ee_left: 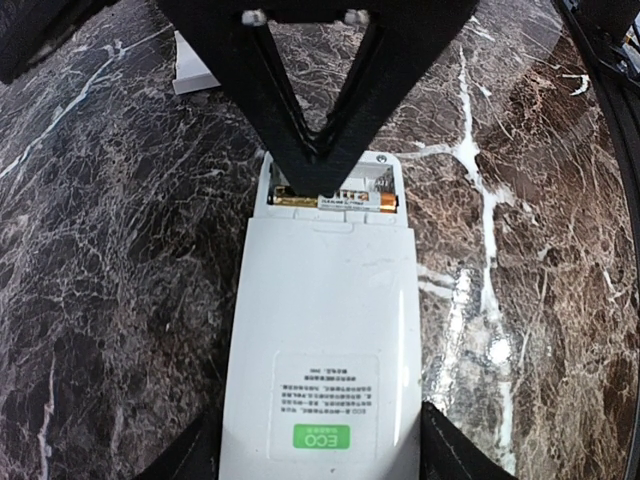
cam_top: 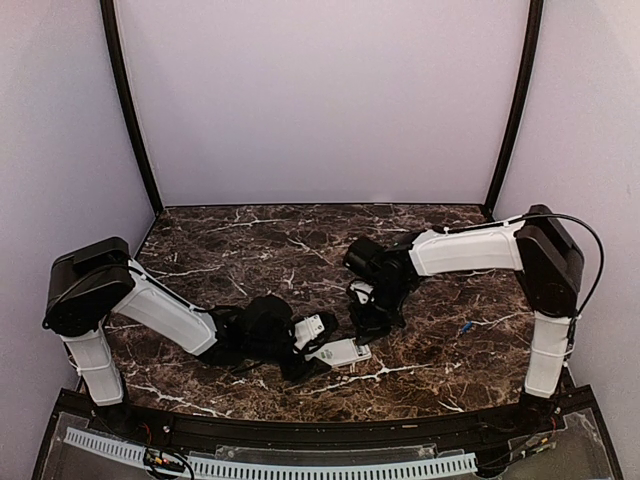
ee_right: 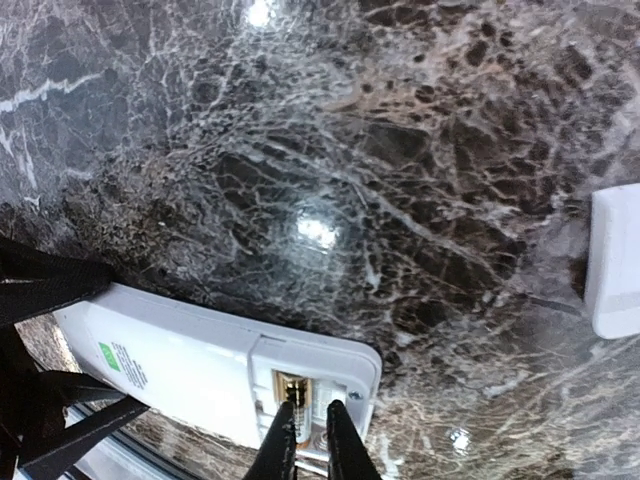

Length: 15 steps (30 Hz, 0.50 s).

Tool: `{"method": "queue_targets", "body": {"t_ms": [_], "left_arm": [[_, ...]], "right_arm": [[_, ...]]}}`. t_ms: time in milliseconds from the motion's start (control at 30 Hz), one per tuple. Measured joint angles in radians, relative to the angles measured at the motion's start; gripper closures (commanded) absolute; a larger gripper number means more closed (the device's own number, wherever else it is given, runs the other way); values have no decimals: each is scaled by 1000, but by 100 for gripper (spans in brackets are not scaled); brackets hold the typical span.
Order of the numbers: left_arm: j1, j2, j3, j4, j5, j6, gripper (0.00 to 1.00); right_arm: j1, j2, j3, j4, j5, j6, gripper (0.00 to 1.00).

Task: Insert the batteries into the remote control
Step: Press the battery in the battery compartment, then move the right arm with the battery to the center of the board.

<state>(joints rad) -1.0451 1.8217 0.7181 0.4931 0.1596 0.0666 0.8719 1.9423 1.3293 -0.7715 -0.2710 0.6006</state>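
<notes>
Pressing down with the right gripper [ee_right: 310, 412], jaws nearly together, you're on the battery [ee_left: 335, 201] lying at the remote control's [ee_left: 320, 330] 12 o'clock end; push straight and evenly while the left gripper [ee_left: 320, 462] clamps its 6 o'clock end.

Laboratory test booth: plain lilac panels [cam_top: 320, 100] and black posts [cam_top: 152, 195] are enclosing a marble-patterned table [cam_top: 250, 240] at frame centre.

I see a dark brown tabletop [cam_top: 250, 240] veined in white. The remote control [ee_left: 320, 300] is white with a green label [ee_left: 322, 438] at six o'clock, its battery [ee_left: 345, 201] gold.
</notes>
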Motion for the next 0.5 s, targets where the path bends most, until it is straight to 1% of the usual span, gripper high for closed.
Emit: {"method": "queue_targets", "body": {"t_ms": [67, 133, 200, 300, 400, 500], "left_arm": [[0, 0, 0, 0, 0, 0, 35], [1, 0, 0, 0, 1, 0, 34], [1, 1, 1, 0, 2, 0, 33], [1, 1, 1, 0, 2, 0, 32], [1, 1, 1, 1, 3, 0, 29], [1, 1, 1, 2, 2, 0, 26]], "right_arm": [[-2, -18, 8, -22, 40, -11, 82], [-15, -51, 12, -55, 87, -21, 80], [-54, -106, 5, -87, 136, -25, 78], [-168, -216, -64, -90, 195, -22, 75], [-312, -328, -201, -69, 262, -10, 73], [-427, -390, -318, -43, 301, 8, 71]]}}
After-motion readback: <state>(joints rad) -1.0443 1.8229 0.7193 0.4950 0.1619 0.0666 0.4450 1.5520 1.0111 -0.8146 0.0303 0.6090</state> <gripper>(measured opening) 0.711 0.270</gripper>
